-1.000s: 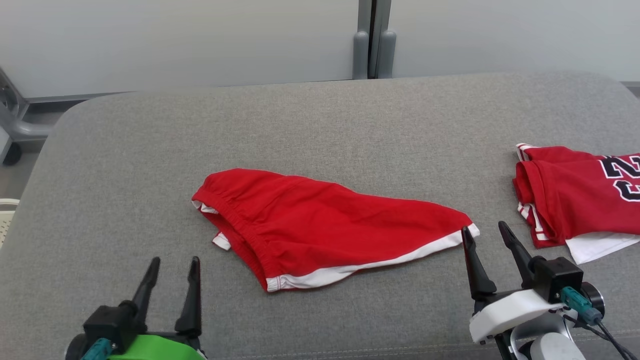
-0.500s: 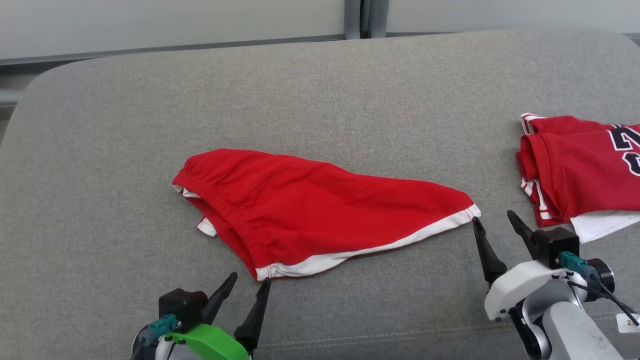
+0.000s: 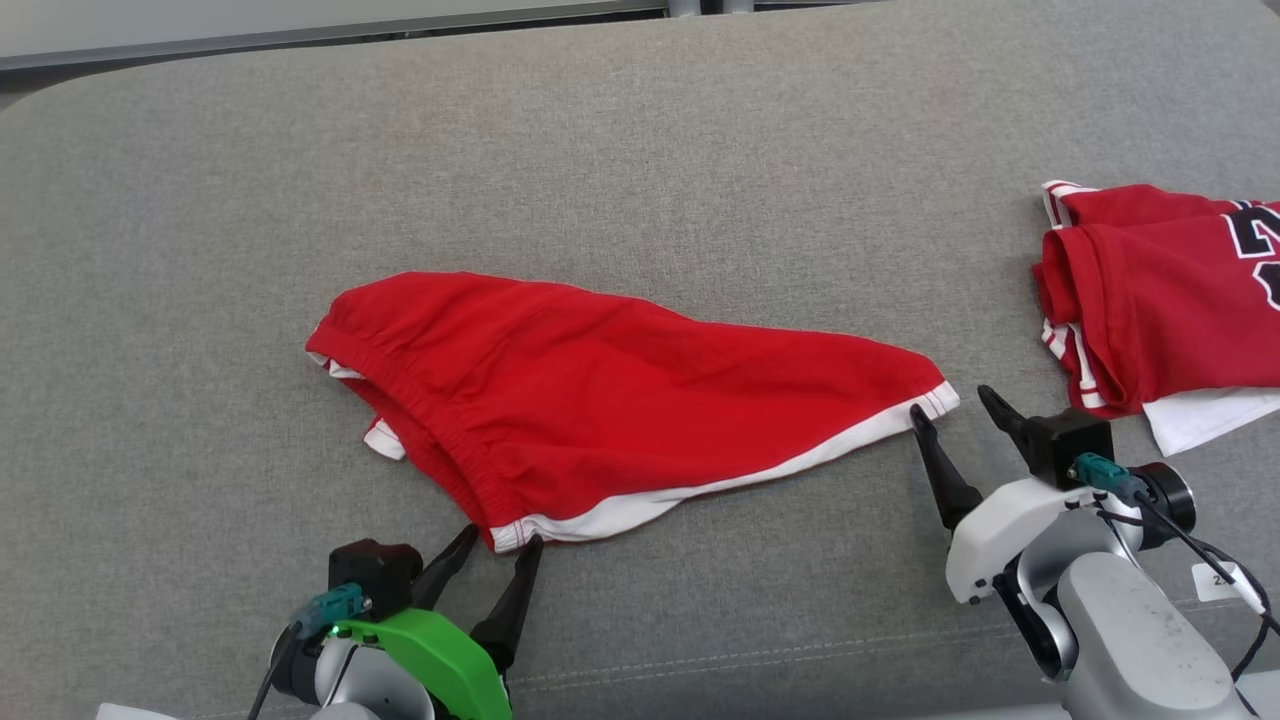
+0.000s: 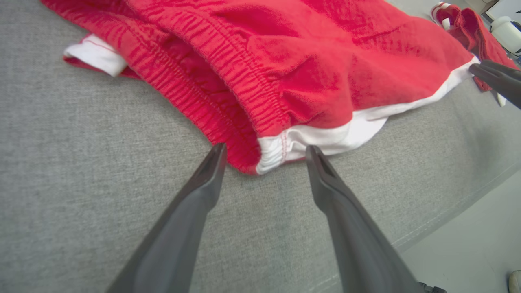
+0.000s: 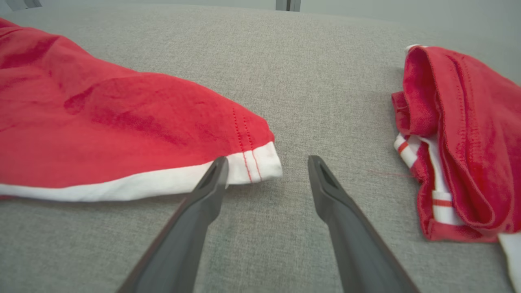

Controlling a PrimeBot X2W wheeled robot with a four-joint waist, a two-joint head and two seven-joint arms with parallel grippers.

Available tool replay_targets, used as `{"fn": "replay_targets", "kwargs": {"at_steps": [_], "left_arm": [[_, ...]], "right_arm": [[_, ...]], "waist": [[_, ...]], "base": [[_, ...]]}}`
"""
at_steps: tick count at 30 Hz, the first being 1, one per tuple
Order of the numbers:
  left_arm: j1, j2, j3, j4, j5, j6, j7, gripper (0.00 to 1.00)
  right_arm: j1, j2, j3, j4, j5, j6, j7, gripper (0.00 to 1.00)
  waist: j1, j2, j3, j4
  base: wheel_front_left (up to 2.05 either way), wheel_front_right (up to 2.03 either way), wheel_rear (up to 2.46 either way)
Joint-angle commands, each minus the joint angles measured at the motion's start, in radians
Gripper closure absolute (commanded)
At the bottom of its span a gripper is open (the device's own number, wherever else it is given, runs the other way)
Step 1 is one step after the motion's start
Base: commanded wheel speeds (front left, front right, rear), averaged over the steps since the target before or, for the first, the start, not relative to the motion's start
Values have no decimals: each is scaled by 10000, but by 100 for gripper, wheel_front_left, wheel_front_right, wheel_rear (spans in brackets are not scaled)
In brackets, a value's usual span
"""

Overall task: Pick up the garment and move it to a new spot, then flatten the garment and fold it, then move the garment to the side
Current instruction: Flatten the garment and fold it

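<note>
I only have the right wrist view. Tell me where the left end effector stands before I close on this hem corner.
Observer: The left end effector is open and straddles the near corner of the red shorts, where the elastic waistband meets the white hem.
Operator: Confirm it has no grip yet.
Observer: No grip. In the left wrist view the jaws stand wide, with that corner lying loose between the tips, not pinched.
Operator: Describe the garment running off my right edge.
Observer: It is a red jersey, and the head view shows large black numerals with white outlines printed on it.
</note>
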State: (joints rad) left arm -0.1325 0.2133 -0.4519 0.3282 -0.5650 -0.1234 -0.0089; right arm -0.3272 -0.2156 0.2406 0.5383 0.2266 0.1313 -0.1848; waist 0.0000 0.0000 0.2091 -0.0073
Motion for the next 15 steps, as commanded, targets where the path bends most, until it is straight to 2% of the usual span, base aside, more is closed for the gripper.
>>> {"fn": "replay_targets", "kwargs": {"at_steps": [1,2,4,11,15], "left_arm": [[-192,49,3,80,-5,-39,-32,13],[-250,56,-42,170,-9,-45,-32,33],[-370,86,-152,256,-14,-57,-15,100],[-421,261,-271,147,-195,-61,-22,100],[-165,514,-178,-394,-155,125,30,100]], "right_arm": [[-180,-48,115,82,42,-12,12,0],[-264,-56,191,153,68,-12,13,15],[-398,-71,355,255,133,-12,13,100],[-357,-211,630,297,608,-12,-97,100],[-73,-300,537,-74,963,-12,-209,100]], "waist": [[0,0,61,-47],[0,0,85,-60],[0,0,127,-64],[0,0,155,-54],[0,0,116,-4]], "base": [[0,0,0],[0,0,0],[0,0,0],[0,0,0],[0,0,0]]}}
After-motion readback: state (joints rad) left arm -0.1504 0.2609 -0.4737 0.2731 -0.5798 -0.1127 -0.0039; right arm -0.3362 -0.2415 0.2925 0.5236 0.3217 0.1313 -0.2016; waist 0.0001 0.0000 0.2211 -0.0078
